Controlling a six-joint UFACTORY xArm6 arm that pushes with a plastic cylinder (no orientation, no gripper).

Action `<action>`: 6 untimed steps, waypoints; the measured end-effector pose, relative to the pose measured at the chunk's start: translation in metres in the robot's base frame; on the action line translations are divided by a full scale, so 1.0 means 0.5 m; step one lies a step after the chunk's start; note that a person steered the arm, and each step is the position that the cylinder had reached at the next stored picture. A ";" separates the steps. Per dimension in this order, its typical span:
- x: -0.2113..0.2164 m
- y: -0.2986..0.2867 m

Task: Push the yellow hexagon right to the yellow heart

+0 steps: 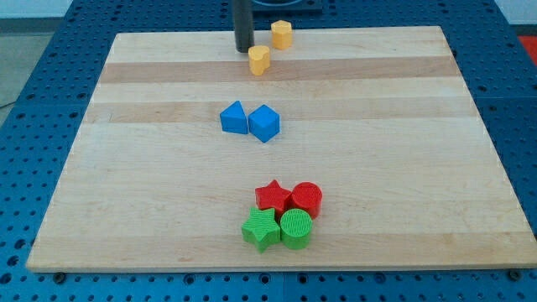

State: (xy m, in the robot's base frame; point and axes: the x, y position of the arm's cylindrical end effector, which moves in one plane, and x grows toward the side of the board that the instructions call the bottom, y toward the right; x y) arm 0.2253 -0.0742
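Note:
The yellow hexagon point(281, 34) stands near the view's top edge of the wooden board point(151, 176). The yellow heart point(259, 59) lies just below and to the left of it, a small gap apart. My tip point(244, 48) is at the end of the dark rod, just left of the yellow heart and left and slightly below the yellow hexagon. It touches neither block as far as I can see.
A blue triangle point(234, 117) and a blue cube-like block point(264, 123) sit side by side at mid-board. Lower down, a red star point(273, 196), a red cylinder point(307, 200), a green star point(261, 229) and a green cylinder point(296, 228) form a cluster.

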 end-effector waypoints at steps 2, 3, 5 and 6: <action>-0.066 0.013; -0.063 0.164; -0.043 0.245; -0.064 0.264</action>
